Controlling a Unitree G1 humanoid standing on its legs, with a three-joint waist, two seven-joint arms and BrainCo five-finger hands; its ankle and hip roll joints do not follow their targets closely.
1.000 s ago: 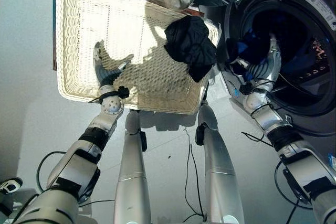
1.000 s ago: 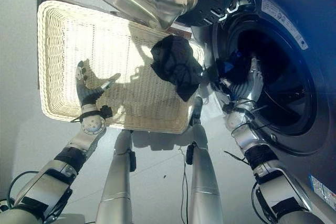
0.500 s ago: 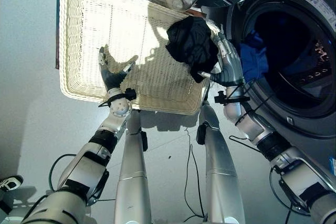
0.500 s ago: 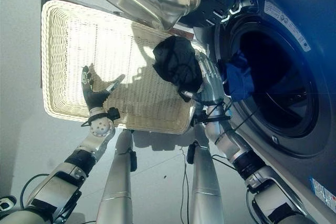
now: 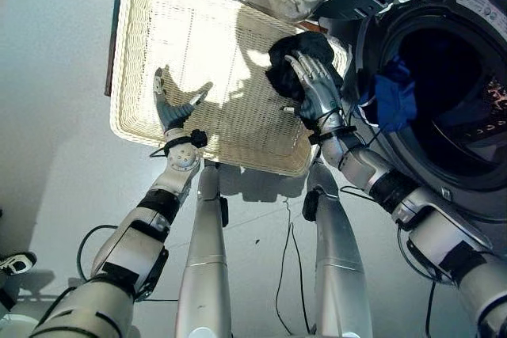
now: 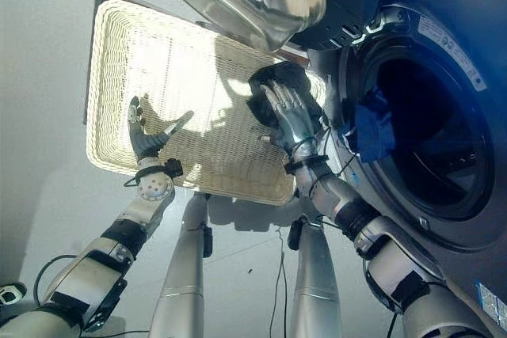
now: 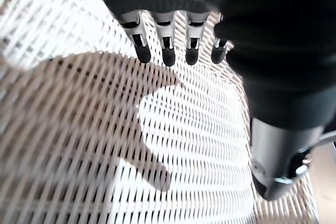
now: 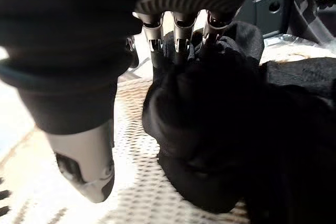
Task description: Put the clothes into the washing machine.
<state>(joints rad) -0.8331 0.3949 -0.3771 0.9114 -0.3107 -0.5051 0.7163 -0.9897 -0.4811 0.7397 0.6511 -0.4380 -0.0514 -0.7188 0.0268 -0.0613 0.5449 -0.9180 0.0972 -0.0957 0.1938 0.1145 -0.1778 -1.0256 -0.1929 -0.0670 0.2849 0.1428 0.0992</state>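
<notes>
One black garment [image 5: 297, 65] lies bunched in the upper right corner of the wicker basket [image 5: 158, 29], near the centre top of the frame and just beside the open washing machine [image 5: 444, 77] at the right. The right hand [image 5: 313, 89] rests on top of it, fingers spread and laid over the cloth; in the right wrist view the fingertips [image 8: 176, 43] press into the folds, not yet curled round them. The left hand [image 5: 170, 108] hovers over the bare basket floor at the lower left, fingers straight and apart, holding nothing. One blue garment [image 5: 394, 100] hangs at the rim of the drum opening. The black piece looks soft, light and limp; it should crumple and drape when lifted, so a deep grab into the thick middle of the bunch seems safer than pinching an edge.
</notes>
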